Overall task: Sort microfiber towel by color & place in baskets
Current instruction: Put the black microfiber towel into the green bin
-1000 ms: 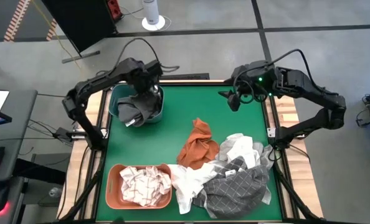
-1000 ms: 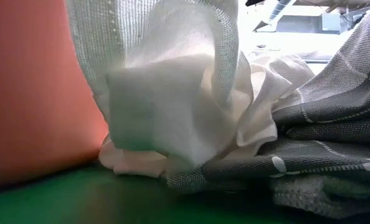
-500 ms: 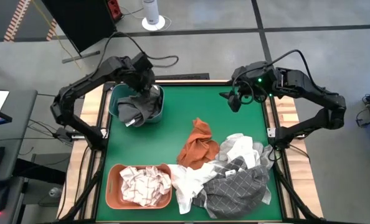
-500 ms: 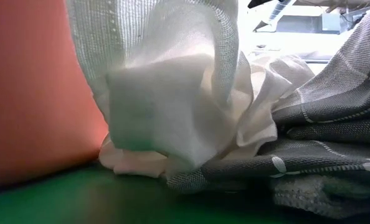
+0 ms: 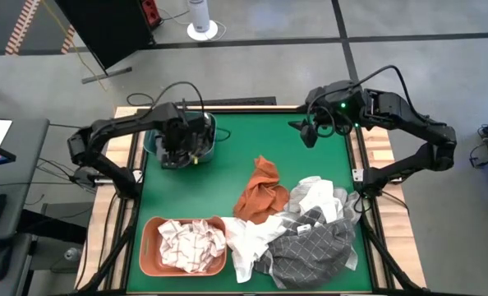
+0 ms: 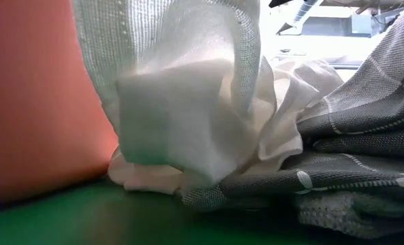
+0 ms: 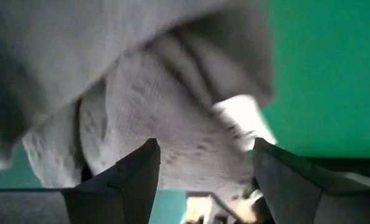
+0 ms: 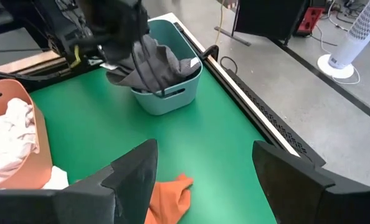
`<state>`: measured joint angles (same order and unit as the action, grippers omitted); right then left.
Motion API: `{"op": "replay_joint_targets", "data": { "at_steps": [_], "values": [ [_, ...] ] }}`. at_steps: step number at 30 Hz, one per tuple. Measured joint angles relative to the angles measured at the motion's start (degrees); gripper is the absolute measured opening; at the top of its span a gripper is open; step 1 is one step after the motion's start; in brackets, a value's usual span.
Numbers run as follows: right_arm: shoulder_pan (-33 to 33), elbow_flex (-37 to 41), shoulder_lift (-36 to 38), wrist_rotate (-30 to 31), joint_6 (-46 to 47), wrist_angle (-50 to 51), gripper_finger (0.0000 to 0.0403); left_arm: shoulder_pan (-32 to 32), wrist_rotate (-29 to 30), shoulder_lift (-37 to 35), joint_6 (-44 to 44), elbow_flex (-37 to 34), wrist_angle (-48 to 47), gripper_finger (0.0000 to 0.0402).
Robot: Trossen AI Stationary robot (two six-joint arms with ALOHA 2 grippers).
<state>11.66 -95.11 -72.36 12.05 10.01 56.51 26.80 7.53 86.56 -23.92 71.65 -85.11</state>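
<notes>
Only white tag (image 7: 244,118) on dark grey towel (image 7: 160,112) | writing unreadable

Left hand (image 5: 178,146) low over teal basket (image 5: 207,123), apparently on dark grey towel (image 5: 196,141). Right hand (image 5: 306,131) above bare green desk (image 5: 227,177). Salmon basket (image 5: 149,247) held pale checked towels (image 5: 192,242).

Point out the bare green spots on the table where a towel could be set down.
Bare mat lies between the teal basket and the right gripper, and also between that basket and the salmon basket. The near right corner is crowded with piled towels beside the orange towel.
</notes>
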Motion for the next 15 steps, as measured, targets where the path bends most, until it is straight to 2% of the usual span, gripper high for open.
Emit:
{"op": "replay_joint_targets", "data": {
  "at_steps": [5,9,12,15],
  "values": [
    [0.00,0.00,0.00,0.00,-0.05,-0.41,0.0291,-0.23,3.88,0.00,1.35,-5.26,4.52,0.0243],
    [0.00,0.00,0.00,0.00,0.01,-0.44,0.0291,-0.17,6.25,0.00,4.16,-6.19,8.19,0.0235],
    [0.00,0.00,0.00,0.00,0.05,-0.44,0.0291,-0.12,6.28,0.00,4.32,-6.20,10.75,0.0211],
    [-0.11,-0.01,0.00,0.00,0.46,-0.44,0.0291,-0.12,6.31,0.00,4.28,-6.20,13.81,0.0168]
  ]
}}
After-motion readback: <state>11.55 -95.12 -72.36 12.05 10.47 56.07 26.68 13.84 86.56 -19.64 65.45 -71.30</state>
